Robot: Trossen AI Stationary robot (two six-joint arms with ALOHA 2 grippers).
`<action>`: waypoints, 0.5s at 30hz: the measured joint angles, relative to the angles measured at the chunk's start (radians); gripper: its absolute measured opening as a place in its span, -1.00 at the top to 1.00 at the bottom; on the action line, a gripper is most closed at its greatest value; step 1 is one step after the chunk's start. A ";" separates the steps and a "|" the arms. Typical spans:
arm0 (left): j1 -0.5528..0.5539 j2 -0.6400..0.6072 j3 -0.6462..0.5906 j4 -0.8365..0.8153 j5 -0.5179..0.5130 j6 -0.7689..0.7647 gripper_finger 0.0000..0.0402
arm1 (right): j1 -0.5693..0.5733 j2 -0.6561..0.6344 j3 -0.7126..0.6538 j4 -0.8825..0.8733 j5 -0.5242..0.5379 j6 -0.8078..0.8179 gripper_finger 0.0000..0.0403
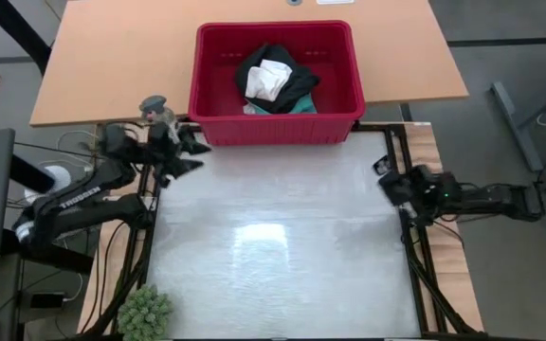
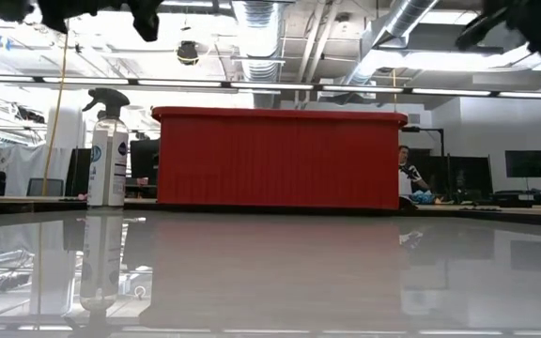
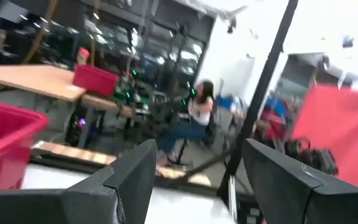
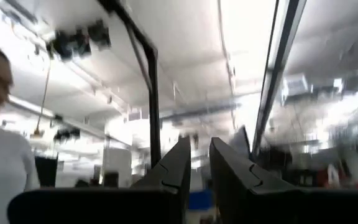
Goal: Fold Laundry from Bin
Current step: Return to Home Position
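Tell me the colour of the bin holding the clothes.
The bin is red, seen best in the high view.

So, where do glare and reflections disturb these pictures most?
High view: a bright glare patch lies on the middle of the table. Low view: the glossy top mirrors the red bin and the spray bottle. Right wrist view: the ceiling lights wash out much of the picture.
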 joint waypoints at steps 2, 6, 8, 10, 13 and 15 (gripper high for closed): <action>0.069 -0.039 -0.023 0.033 0.010 -0.078 -0.14 | -0.047 -0.071 0.000 -0.007 -0.022 0.044 0.57; 0.178 -0.129 -0.099 0.093 0.020 -0.183 -0.14 | -0.158 -0.217 0.000 -0.009 -0.079 0.145 0.57; 0.211 -0.181 -0.151 0.105 0.021 -0.210 -0.14 | -0.223 -0.291 0.000 -0.023 -0.108 0.202 0.57; 0.234 -0.230 -0.216 0.120 0.011 -0.242 -0.14 | -0.290 -0.368 0.000 -0.058 -0.115 0.264 0.57; 0.247 -0.307 -0.339 0.199 -0.091 -0.274 -0.14 | -0.392 -0.484 0.000 -0.121 -0.138 0.346 0.57; 0.243 -0.349 -0.423 0.284 -0.153 -0.274 -0.14 | -0.455 -0.509 0.001 -0.148 -0.203 0.392 0.57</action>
